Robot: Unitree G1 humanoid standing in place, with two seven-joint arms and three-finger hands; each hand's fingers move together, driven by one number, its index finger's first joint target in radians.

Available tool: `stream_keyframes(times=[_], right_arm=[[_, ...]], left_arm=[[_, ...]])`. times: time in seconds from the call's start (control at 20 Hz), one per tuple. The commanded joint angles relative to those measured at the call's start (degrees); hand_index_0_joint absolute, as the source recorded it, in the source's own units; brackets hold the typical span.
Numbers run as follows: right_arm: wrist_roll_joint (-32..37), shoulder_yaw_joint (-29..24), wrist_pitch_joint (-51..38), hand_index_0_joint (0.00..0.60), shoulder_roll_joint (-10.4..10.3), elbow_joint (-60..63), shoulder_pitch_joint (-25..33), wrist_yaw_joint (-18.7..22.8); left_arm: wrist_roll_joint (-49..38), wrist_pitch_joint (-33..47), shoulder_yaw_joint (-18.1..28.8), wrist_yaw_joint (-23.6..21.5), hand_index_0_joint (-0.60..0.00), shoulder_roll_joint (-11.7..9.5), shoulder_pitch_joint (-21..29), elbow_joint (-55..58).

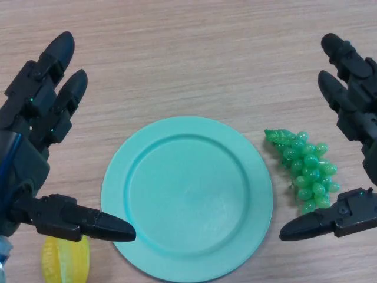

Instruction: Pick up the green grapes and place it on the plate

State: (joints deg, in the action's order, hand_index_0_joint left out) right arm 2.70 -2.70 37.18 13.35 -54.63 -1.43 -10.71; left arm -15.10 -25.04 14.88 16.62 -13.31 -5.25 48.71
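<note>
Head view — green grapes (306,171) lie just beside the plate (118,177) rim, each robot hand spread open, right (353,118), left (35,118).

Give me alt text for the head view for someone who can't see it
A bunch of green grapes lies on a wooden table just right of an empty turquoise plate, apart from it. The open right hand flanks the grapes without touching them. The open left hand sits left of the plate, above a yellow fruit.
</note>
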Motion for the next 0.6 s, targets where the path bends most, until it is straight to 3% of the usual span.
stream_keyframes(times=[0.05,0.25,0.6], right_arm=[[-0.6,-2.4,-8.7,0.000,0.5,-2.7,0.7,-0.1],[-1.2,-3.0,-12.3,0.000,0.5,1.3,1.0,-0.4],[-4.4,-2.1,-17.4,0.000,0.9,9.5,3.2,1.1]], left_arm=[[-0.8,10.8,3.6,0.2,0.000,-0.6,0.1,1.7],[4.2,18.6,3.3,-0.9,0.000,-0.3,-0.1,-2.9],[8.3,19.6,0.0,-2.2,0.000,-0.3,0.1,-4.1]])
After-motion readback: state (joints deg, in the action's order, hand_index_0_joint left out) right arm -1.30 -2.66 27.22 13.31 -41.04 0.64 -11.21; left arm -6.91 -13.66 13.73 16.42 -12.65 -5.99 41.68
